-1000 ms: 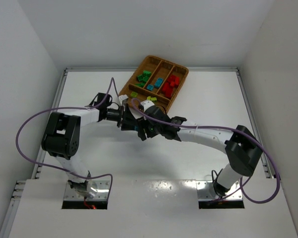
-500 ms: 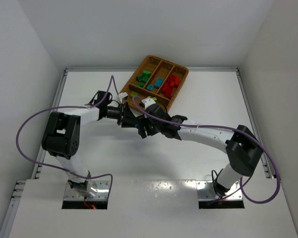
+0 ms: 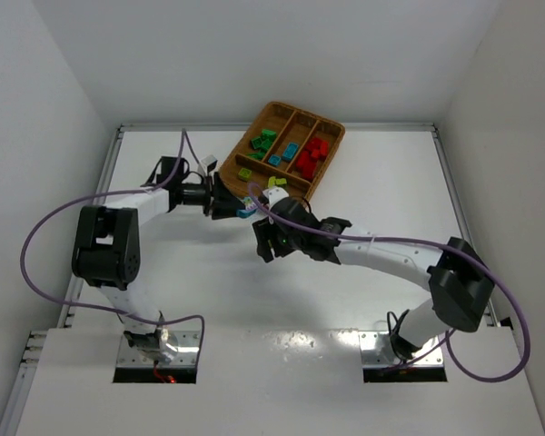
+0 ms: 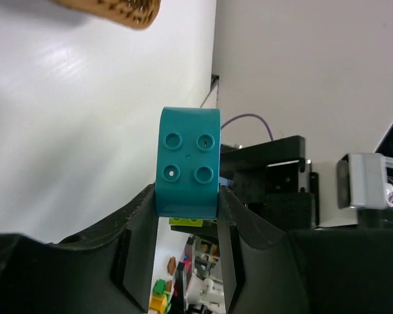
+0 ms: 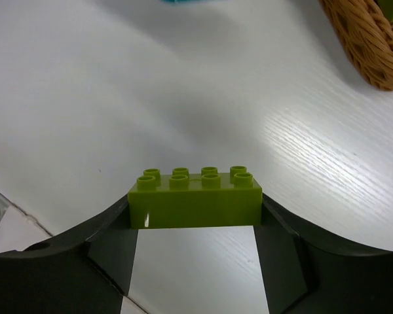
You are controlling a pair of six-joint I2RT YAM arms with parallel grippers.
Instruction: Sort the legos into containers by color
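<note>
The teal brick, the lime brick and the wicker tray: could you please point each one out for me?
teal brick (image 4: 188, 157): left wrist view, on its studded face.
lime brick (image 5: 195, 208): right wrist view, on its smooth side wall.
wicker tray (image 5: 365, 49): right wrist view, on its woven outer wall.

tray (image 3: 331, 128) 1 — compartments 4 | arms (image 3: 141, 202) 2 | purple cables (image 3: 45, 227) 2 | blue bricks (image 4: 187, 163) 3 | lime bricks (image 5: 195, 199) 3 | green bricks (image 3: 267, 135) about 4 | red bricks (image 3: 311, 156) — heaped, count unclear
</note>
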